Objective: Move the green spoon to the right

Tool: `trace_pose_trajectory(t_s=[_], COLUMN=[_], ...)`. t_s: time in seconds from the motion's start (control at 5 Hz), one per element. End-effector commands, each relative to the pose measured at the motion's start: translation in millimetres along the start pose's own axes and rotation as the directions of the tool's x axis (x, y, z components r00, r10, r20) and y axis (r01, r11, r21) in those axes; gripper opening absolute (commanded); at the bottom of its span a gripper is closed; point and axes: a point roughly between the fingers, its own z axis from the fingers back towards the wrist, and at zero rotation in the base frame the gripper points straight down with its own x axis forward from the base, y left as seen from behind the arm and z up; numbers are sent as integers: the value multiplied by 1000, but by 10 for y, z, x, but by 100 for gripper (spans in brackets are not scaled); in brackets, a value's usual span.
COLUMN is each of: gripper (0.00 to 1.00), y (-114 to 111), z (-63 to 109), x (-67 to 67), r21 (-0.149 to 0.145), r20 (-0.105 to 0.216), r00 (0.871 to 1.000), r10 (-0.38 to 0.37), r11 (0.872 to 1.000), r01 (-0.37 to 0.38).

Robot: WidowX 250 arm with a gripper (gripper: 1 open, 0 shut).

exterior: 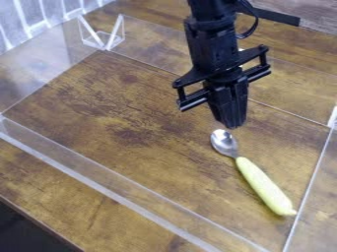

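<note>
The green spoon (263, 187) lies flat on the wooden board at the lower right. Its silver bowl (227, 144) points up-left and its yellow-green handle runs down-right towards the right wall. My black gripper (232, 122) points steeply down, with its tips just above the far edge of the spoon's bowl. The fingers are pressed together with nothing between them. I cannot tell whether the tips touch the bowl.
A low clear acrylic wall (93, 175) frames the wooden board (118, 118) at the front and left, and another clear wall (320, 157) stands close to the spoon's handle on the right. A clear plastic stand (101, 33) sits at the back left.
</note>
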Motion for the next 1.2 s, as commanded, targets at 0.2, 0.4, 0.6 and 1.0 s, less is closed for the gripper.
trace_pose_trajectory(t_s=[0.2, 0.4, 0.6, 1.0], gripper=[100, 100, 100, 100], y=[-101, -121, -59, -15], z=[294, 407, 460, 462], x=[38, 89, 233, 355], r21=[-46, -32, -9, 17], r20=[26, 18, 28, 66], r00=[994, 977, 933, 863], r10=[-103, -213, -359, -501], r11=[993, 976, 933, 865], r01=[104, 214, 360, 501])
